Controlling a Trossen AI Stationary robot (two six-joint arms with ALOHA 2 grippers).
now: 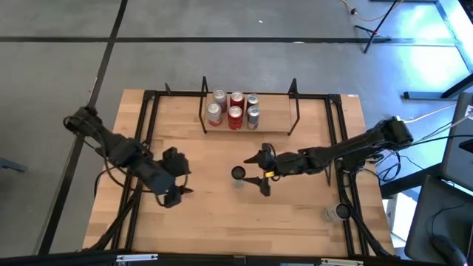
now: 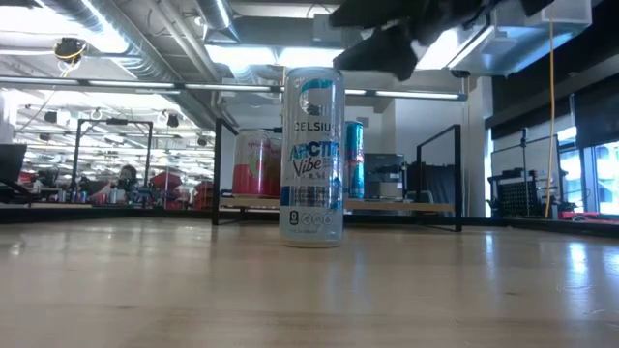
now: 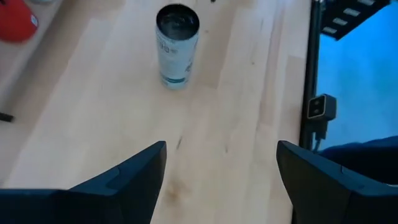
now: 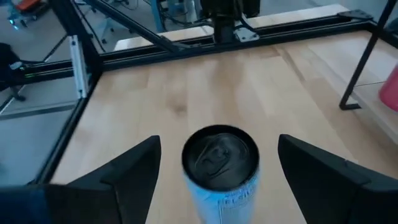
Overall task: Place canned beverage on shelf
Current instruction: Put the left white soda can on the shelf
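1. Near the shelf (image 1: 247, 124), on open worktop (image 1: 214, 199): can (image 1: 239, 174) upright, not yet shelved.
2. Right gripper (image 1: 255, 172) beside can, jaws wide, gripping nothing.
3. Left gripper (image 1: 179, 179) farther off, jaws wide, empty.
4. Left: grasp, lift, place.

Lone can (image 1: 239, 174) mid-table, between both end effectors; six cans (image 1: 234, 109) on shelf (image 1: 275, 127) behind.

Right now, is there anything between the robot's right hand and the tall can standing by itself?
No. In the right wrist view the can stands upright between the open fingers of the right hand, with only bare gaps beside it. The high view shows the same.
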